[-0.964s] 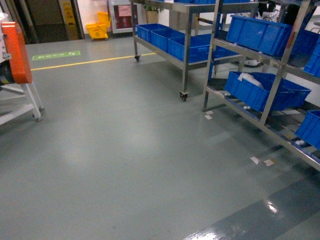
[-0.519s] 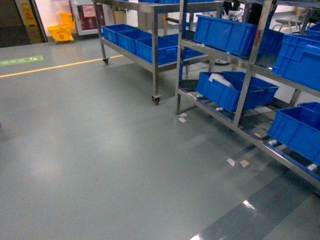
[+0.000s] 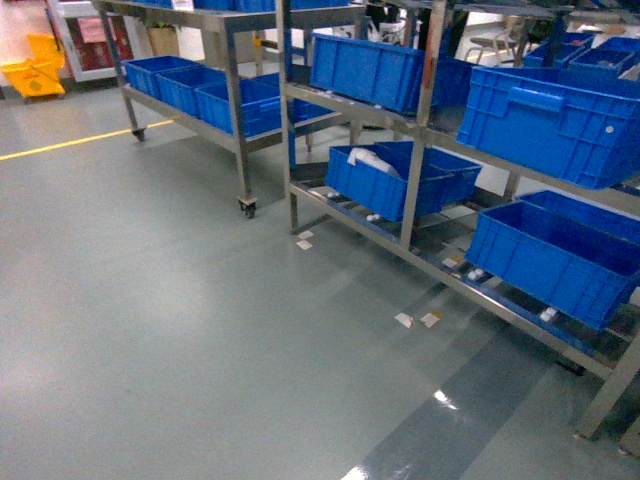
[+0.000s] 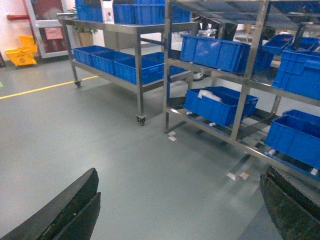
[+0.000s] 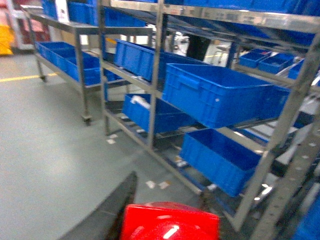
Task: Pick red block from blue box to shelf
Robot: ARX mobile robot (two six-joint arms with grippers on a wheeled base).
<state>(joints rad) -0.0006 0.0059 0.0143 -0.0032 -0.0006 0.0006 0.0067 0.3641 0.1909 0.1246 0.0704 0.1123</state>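
The red block (image 5: 170, 226) fills the bottom of the right wrist view, and my right gripper (image 5: 168, 185) is shut on it, a dark finger (image 5: 122, 200) showing at its left. My left gripper (image 4: 180, 172) hangs open over bare grey floor, holding nothing. The shelf (image 3: 415, 180), a stainless-steel rack, stands to the right ahead; it also shows in the left wrist view as the shelf (image 4: 166, 75) and close by in the right wrist view as the shelf (image 5: 156, 75). Blue boxes are in view on the shelf. Neither gripper shows in the head view.
Bright blue ribbed crates (image 3: 545, 120) sit on the rack's tiers. A wheeled steel cart (image 3: 240, 130) with more crates stands behind it. Paper scraps (image 3: 417, 320) lie on the floor by the rack. A yellow line (image 3: 70, 143) and a yellow mop bucket (image 3: 35, 75) are far left.
The head view has swung right: the rack and cart have slid left and grown nearer, and the orange object at the left edge has left the view.
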